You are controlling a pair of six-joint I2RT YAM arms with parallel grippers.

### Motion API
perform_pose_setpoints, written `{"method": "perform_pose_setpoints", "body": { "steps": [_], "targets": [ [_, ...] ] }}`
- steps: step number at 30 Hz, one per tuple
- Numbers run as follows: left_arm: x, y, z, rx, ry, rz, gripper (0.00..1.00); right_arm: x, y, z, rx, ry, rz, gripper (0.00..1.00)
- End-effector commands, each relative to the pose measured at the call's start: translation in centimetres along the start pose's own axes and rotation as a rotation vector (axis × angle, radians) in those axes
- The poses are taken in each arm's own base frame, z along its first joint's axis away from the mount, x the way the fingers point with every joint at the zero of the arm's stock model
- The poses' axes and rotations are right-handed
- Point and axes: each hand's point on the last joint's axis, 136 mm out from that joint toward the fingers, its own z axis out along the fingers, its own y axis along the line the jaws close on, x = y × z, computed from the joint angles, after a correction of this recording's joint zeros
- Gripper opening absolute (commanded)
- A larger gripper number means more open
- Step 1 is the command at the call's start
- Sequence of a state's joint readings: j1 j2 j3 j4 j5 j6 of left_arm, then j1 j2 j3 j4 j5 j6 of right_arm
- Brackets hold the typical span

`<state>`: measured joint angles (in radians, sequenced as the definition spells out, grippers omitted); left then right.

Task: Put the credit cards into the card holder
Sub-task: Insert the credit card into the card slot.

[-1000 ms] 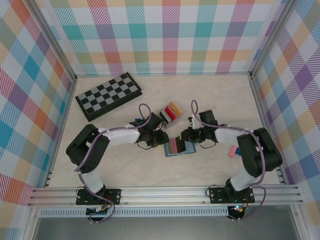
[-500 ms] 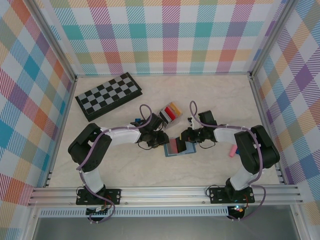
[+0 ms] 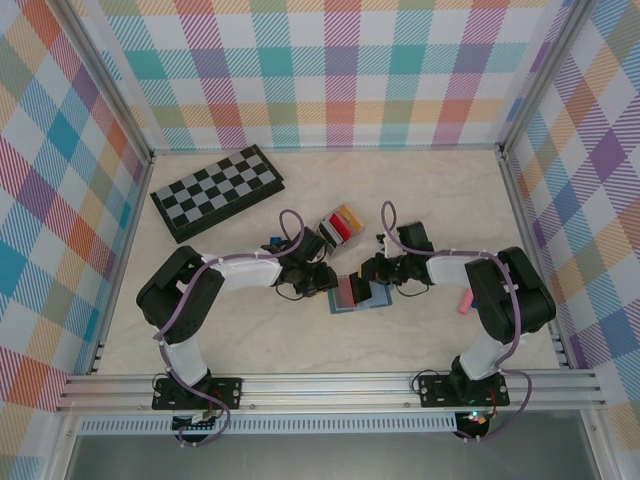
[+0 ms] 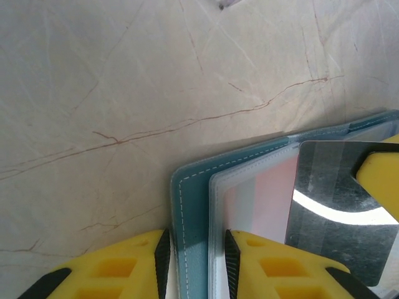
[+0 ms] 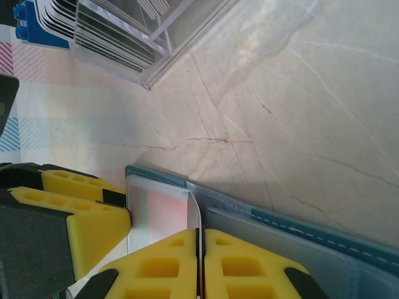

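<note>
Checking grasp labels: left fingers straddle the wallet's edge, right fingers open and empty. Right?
No: the right fingers are shut on a thin dark card, as the right wrist view shows. The left fingers do straddle the wallet edge.

Beige marble-look counter (image 3: 430, 190) with thin brown veins. Lying on it:
- Folded black-and-grey checkered chessboard (image 3: 217, 192), far left, angled.
- Small light-grey wire card rack (image 5: 159, 73) near centre, upright cards in it.
- Flat blue-grey stitched wallet (image 3: 372, 297) just in front of the rack, lying open.
- Small blue plastic block (image 5: 38, 28) near the rack.
- Small pink oblong piece (image 3: 465, 302) towards the right edge, well apart from the rest.
</note>
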<state>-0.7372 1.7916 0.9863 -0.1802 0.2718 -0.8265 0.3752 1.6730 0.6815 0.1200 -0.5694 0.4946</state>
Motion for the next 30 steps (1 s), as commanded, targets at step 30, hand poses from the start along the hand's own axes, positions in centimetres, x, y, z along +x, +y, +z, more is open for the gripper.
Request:
{"method": "perform_pose_setpoints", "body": {
  "steps": [30],
  "targets": [
    [-0.3, 0.4, -1.0, -0.029, -0.041, -0.012, 0.32, 2.7, 1.9, -1.5, 0.046, 0.095, 0.029, 0.3]
  ]
}}
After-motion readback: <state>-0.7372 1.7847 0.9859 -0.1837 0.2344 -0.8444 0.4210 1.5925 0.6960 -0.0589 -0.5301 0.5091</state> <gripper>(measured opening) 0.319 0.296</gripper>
